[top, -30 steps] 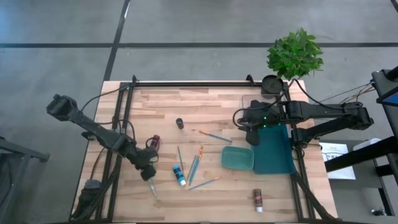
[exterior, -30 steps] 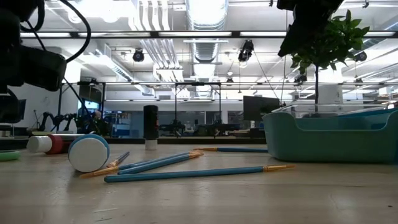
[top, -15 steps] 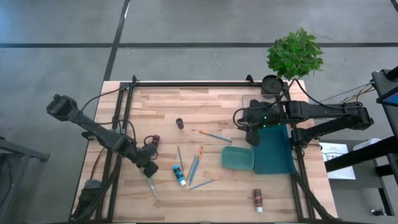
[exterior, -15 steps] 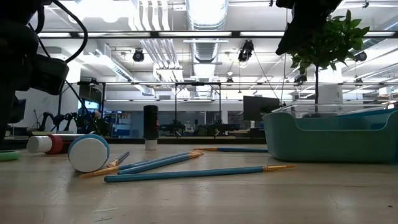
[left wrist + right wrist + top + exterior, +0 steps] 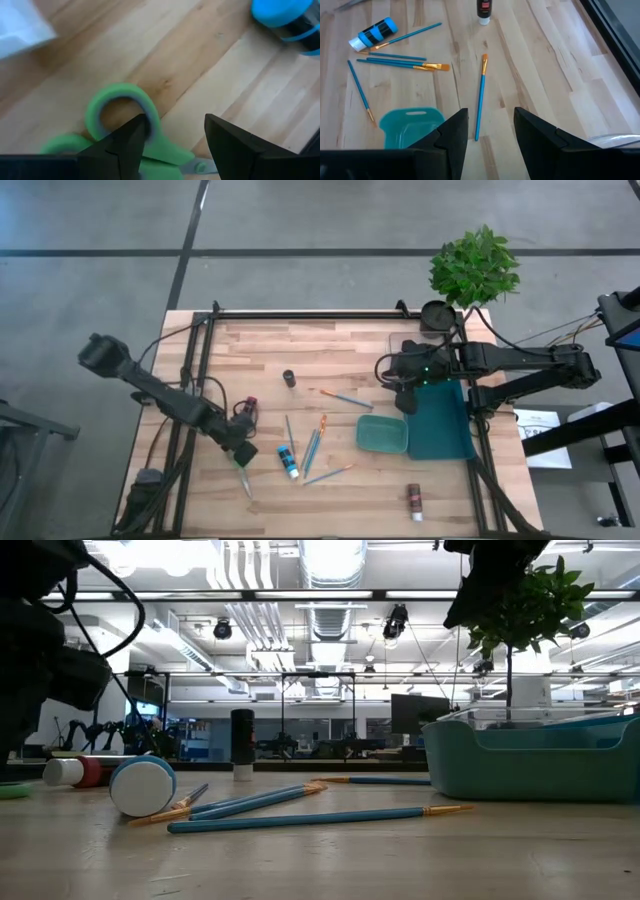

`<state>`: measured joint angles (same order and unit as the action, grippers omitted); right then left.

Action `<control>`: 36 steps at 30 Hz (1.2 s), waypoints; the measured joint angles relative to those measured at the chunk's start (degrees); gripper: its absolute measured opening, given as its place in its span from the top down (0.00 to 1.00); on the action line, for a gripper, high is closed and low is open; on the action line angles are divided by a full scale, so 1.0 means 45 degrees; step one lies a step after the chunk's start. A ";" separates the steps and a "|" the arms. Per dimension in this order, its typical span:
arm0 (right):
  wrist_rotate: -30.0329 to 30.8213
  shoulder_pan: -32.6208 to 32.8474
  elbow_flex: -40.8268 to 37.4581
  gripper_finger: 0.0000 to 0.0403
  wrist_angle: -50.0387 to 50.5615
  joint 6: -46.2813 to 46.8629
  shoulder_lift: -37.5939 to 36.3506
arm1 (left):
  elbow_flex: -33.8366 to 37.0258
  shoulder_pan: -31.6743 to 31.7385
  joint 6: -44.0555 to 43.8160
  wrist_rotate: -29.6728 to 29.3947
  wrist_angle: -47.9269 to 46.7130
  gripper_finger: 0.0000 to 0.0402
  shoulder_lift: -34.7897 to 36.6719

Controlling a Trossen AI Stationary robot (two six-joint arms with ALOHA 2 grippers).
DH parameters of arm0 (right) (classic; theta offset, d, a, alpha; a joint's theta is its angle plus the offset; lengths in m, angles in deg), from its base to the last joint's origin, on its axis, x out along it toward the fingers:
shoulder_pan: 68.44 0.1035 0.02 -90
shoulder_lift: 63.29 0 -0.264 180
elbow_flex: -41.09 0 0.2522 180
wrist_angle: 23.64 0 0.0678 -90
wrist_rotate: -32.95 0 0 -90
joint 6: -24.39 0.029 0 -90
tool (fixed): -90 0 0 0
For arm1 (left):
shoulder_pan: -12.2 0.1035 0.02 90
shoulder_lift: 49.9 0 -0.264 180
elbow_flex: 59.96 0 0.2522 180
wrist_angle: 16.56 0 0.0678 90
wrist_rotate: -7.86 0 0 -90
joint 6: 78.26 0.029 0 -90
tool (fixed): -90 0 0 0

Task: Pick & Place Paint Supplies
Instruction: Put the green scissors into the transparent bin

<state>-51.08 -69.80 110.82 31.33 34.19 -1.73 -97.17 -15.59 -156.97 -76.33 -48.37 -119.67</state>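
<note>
Left gripper (image 5: 172,137), jaws spread, now lowered over green-handled scissors (image 5: 125,122) beside blue paint tube (image 5: 288,461); grasp pending. Right gripper (image 5: 490,130), jaws spread, idle beside teal palette (image 5: 382,434).

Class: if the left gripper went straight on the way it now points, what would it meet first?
Most likely the green scissors: the left gripper, jaws open, points down at their handle on the table. Depth is unclear.

paintbrushes (image 5: 480,97): six, all blue-handled
paint tubes: four; blue (image 5: 288,461), dark red (image 5: 247,410), black (image 5: 289,378), brown (image 5: 414,501)
teal palette (image 5: 383,433): one
teal bin (image 5: 441,423): one
green-handled scissors (image 5: 120,130): one pair
potted plant (image 5: 474,266): one
robot arms: two
</note>
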 joint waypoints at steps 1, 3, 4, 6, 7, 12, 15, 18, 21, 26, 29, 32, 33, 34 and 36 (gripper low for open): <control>0.0000 0.0000 0.0002 0.61 0.0000 -0.0030 0.0000 | -0.0081 0.0021 0.0006 0.0075 0.0070 0.47 -0.0227; 0.0000 0.0000 0.0004 0.61 0.0000 -0.0083 0.0000 | -0.0288 0.0057 0.0023 0.0259 0.0161 0.47 -0.0661; 0.0004 0.0000 0.0001 0.61 0.0000 -0.0083 0.0000 | -0.0401 0.0066 0.0064 0.0323 0.0160 0.47 -0.0862; 0.0000 0.0000 0.0003 0.61 0.0003 -0.0083 0.0000 | -0.0626 0.0066 0.0110 0.0383 0.0138 0.47 -0.1188; 0.0004 0.0000 0.0002 0.61 0.0001 -0.0080 0.0000 | -0.0759 0.0066 0.0111 0.0416 0.0058 0.48 -0.1354; 0.0000 0.0000 0.0003 0.61 0.0015 -0.0083 0.0000 | -0.1319 0.0066 0.0282 0.0435 -0.0724 0.57 -0.2004; 0.0000 0.0000 -0.0001 0.61 0.0015 -0.0083 0.0000 | -0.1349 0.0066 0.0344 0.0560 -0.0847 0.67 -0.2180; 0.0003 0.0000 0.0003 0.61 0.0015 -0.0083 0.0000 | -0.1311 0.0066 0.0369 0.0571 -0.0895 0.75 -0.2191; 0.0000 0.0000 -0.0001 0.61 0.0015 -0.0083 0.0000 | -0.1300 0.0066 0.0330 0.0578 -0.1019 0.82 -0.2206; 0.0000 0.0000 0.0004 0.61 0.0015 -0.0083 0.0000 | -0.1294 0.0066 0.0608 0.0604 -0.1062 0.94 -0.2209; 0.0000 0.0000 0.0002 0.61 0.0015 -0.0078 0.0000 | -0.1301 0.0091 0.0913 0.0673 -0.1062 0.97 -0.2146; 0.0000 0.0000 0.0003 0.61 0.0015 -0.0078 0.0000 | -0.1250 0.0086 0.1079 0.0629 -0.1035 0.97 -0.1947; 0.0000 0.0000 0.0004 0.61 0.0015 -0.0073 0.0000 | -0.1234 0.0086 0.1093 0.0619 -0.1019 0.97 -0.1865; 0.0000 0.0000 -0.0001 0.61 0.0015 -0.0034 0.0000 | -0.1206 0.0086 0.1142 0.0616 -0.0999 0.97 -0.1771; 0.0000 0.0000 0.0004 0.61 0.0015 -0.0019 0.0000 | -0.1189 0.0086 0.1281 0.0629 -0.1028 0.98 -0.1594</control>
<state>-51.08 -69.80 110.83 31.40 34.10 -1.73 -102.52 -15.20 -151.21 -73.50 -53.00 -126.84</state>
